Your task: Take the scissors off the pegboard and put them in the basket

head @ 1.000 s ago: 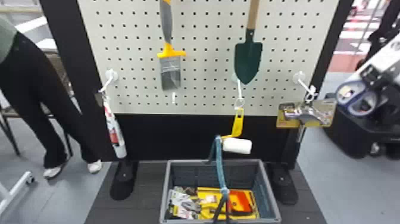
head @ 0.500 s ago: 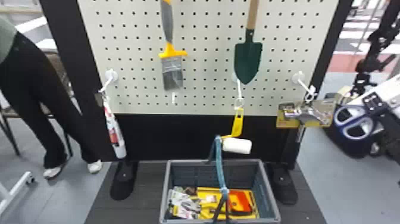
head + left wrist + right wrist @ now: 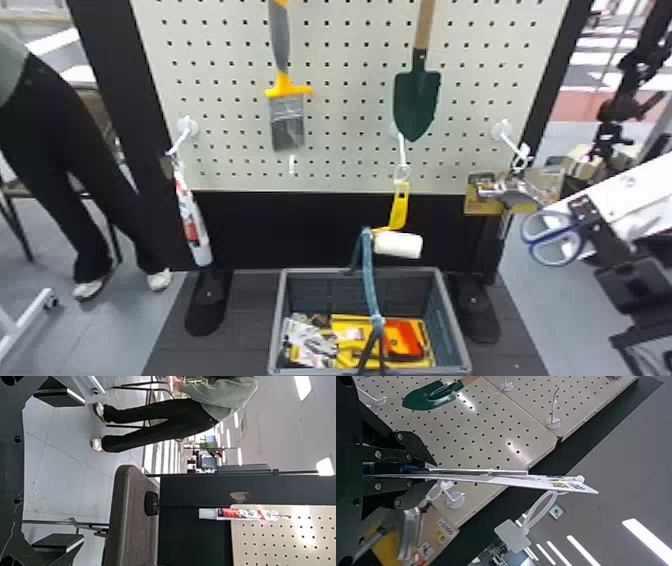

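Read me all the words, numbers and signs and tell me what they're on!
Green arrow: on a small white sign.
Card with the scissors: print too small to read.
Red-and-white tube: too small.
Yellow package in the basket: too small.
I can't read any words or numbers.

Grey floor tiles (image 3: 95,332) lay on either side of a dark platform (image 3: 245,300). A chair (image 3: 18,227) stood at the left. Bright lights (image 3: 649,536) lined the ceiling (image 3: 621,455).

A white sign (image 3: 556,511) bears a green arrow.
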Robot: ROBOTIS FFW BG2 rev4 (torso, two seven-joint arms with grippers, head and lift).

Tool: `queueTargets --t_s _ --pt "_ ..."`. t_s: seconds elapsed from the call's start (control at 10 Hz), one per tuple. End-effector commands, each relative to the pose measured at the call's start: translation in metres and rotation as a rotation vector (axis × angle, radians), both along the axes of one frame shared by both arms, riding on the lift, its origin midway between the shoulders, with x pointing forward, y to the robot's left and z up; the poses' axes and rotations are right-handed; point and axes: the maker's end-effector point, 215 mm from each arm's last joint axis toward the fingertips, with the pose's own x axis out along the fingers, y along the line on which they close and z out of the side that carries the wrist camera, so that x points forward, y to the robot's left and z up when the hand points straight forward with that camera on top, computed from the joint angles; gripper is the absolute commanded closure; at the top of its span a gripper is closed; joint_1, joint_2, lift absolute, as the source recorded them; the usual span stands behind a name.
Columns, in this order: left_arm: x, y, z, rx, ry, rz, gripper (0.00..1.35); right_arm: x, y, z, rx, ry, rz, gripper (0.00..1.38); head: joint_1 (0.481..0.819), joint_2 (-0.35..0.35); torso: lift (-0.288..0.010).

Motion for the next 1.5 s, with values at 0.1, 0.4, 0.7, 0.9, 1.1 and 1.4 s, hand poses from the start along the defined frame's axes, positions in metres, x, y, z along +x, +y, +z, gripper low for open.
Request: queueTargets --t_s 0.1,0.4,0.7,0.9,1.1,1.4 --pt "0.001 -0.002 0.000 -0.002 0.000 -0.001 0.10 0.004 0.023 -0.027 0.049 0.041 0.038 1.17 0.549 0.000 -0.100" --pt "0.004 -0.004 0.000 -0.001 -0.005 -0.010 0.10 0.010 0.054 -0.065 0.111 0.108 0.095 1.17 0.549 0.000 -0.100" --pt "0.004 -0.005 -0.001 -0.003 0.001 -0.011 0.10 0.012 0.083 -0.093 0.142 0.161 0.144 1.17 0.549 0.000 -0.100" --pt "0.003 -0.005 -0.002 -0.003 0.004 -0.012 0.10 0.015 0.106 -0.116 0.163 0.207 0.184 1.17 0.549 0.000 -0.100" --pt "0.004 -0.007 -0.003 -0.003 0.005 -0.014 0.10 0.019 0.128 -0.128 0.176 0.233 0.226 1.17 0.549 0.000 -0.100" --pt "0.006 -0.007 -0.002 -0.004 0.001 -0.014 0.10 0.028 0.163 -0.136 0.175 0.252 0.301 1.17 0.549 0.000 -0.100"
